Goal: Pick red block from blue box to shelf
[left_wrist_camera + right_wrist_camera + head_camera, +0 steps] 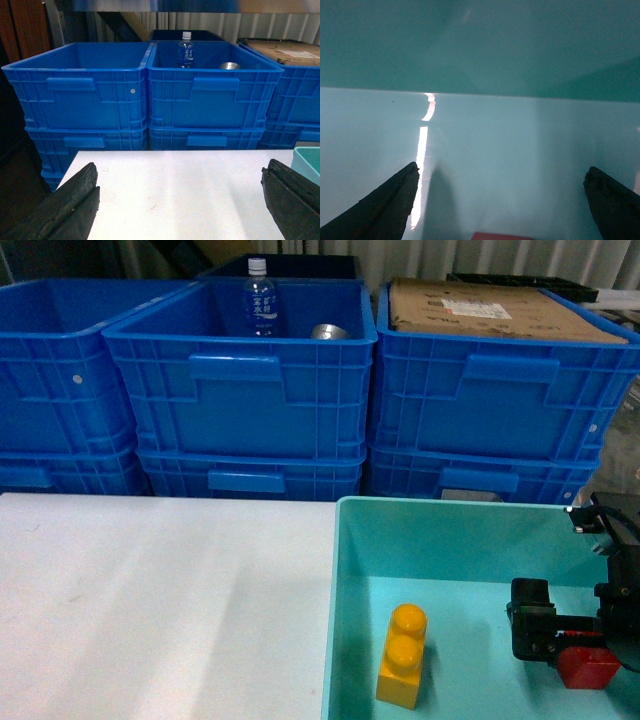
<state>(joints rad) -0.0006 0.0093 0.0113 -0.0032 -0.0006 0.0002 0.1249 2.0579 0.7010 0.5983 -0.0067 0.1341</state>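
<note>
On your far left in the head view, blue crates (60,390) stand stacked behind the white tabletop (160,610). The left gripper (180,200) does not show in that view; its wrist camera shows it above the tabletop with the jaws spread wide, 1 dark finger (70,205) at each lower corner and nothing between them. Moving right, the middle crate (240,390) holds a clear bottle (259,298) with a white cap, standing upright, and a metal object (328,332) beside it that is too small to make out. The next crate stack (490,400) carries a flat piece of cardboard (500,310) on top. In front of it, touching the tabletop's right side, you have the blue box (345,540). Inside it a yellow brick (403,655) with 2 studs lies near the left wall. Further right, the right gripper (560,635) is down inside the box, and the red block (588,665) sits on the box floor at its tip, well apart from the yellow brick. The right wrist view shows those jaws partly open over the box floor, with only a thin strip of the red block at the bottom edge between the fingers (385,210); they are not closed on it. Whether a finger touches the block, you cannot tell. No shelf can be made out in any view.
</note>
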